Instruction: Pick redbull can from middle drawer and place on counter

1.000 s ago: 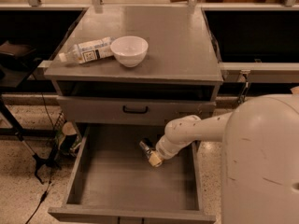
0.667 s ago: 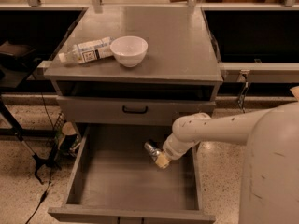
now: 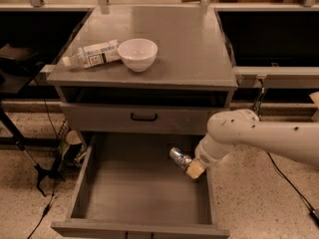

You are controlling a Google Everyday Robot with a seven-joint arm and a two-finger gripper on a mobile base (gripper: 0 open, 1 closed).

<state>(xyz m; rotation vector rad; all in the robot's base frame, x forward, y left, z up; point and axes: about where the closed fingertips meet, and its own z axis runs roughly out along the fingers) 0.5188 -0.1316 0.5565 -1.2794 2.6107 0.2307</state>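
The redbull can is a small silver-and-blue can, tilted, held in my gripper above the right side of the open middle drawer. The gripper is shut on the can, which is off the drawer floor. My white arm reaches in from the right. The counter is the grey cabinet top above, well above the can.
A white bowl and a white-labelled plastic bottle lie on the counter's left part. A shallower closed drawer with a black loop handle sits above the open one. Cables and a stand are on the floor at left.
The gripper has lifted the can off the drawer floor and moved it up and to the right. The arm has drawn back to the right.
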